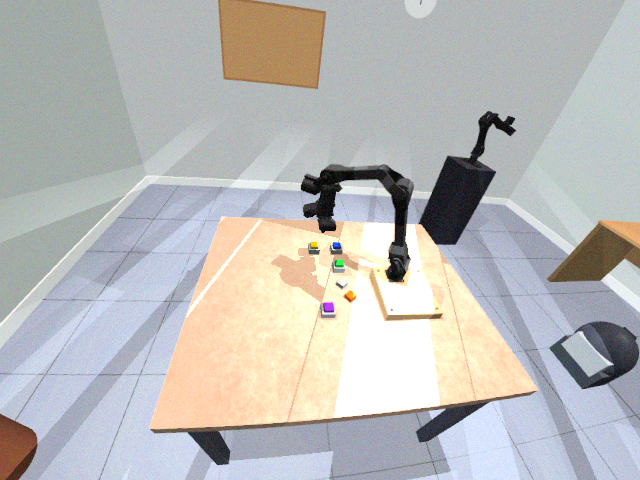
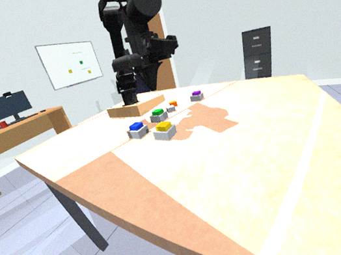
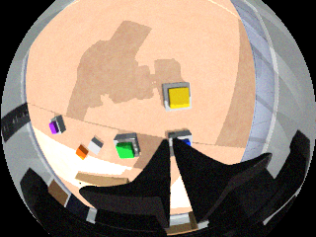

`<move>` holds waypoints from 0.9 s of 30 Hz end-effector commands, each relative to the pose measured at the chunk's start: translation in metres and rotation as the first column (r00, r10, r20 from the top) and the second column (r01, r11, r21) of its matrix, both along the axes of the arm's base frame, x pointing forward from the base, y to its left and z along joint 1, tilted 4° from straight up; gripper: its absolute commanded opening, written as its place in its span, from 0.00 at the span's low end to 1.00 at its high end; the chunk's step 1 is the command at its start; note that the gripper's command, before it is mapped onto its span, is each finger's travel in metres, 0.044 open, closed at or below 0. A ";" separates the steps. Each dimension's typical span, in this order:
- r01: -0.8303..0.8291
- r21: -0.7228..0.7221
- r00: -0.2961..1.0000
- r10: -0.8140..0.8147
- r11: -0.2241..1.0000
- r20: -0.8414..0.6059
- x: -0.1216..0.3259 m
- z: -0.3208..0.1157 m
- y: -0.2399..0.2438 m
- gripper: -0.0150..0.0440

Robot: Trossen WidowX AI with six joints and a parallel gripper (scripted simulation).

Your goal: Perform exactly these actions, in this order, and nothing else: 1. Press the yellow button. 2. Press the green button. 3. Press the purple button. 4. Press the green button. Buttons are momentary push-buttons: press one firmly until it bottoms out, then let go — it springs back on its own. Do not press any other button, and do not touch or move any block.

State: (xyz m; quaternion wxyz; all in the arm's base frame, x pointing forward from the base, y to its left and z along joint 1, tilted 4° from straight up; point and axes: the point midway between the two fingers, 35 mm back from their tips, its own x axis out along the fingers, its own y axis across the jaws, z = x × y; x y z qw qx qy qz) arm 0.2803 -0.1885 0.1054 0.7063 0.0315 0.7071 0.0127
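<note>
Claw (image 1: 327,225) is hanging clenched and empty above the table's (image 1: 248,361) far edge; green button (image 1: 339,263) is sitting nearer the arm's base; outside, green button (image 2: 158,111) is lying behind yellow button (image 2: 164,126); wristward, green button (image 3: 125,150) is showing left of the fingertips.

No words, numbers or signs can be read in any of the pictures. The whiteboard (image 2: 69,63) on the wall has small coloured squares and thin marks, but they are too small to read. The board (image 1: 271,42) on the other wall is plain. The clock (image 1: 419,7) is cut off at the top, with no numbers showing.
</note>
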 end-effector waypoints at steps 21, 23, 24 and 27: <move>-0.002 0.001 1.000 0.002 1.000 0.001 -0.071 -0.061 0.090 0.29; -0.002 0.001 1.000 0.002 1.000 0.001 -0.071 -0.061 0.090 0.29; -0.002 0.001 1.000 0.002 1.000 0.001 -0.071 -0.062 0.090 0.29; -0.002 0.001 1.000 0.002 1.000 0.001 -0.070 -0.067 0.090 0.29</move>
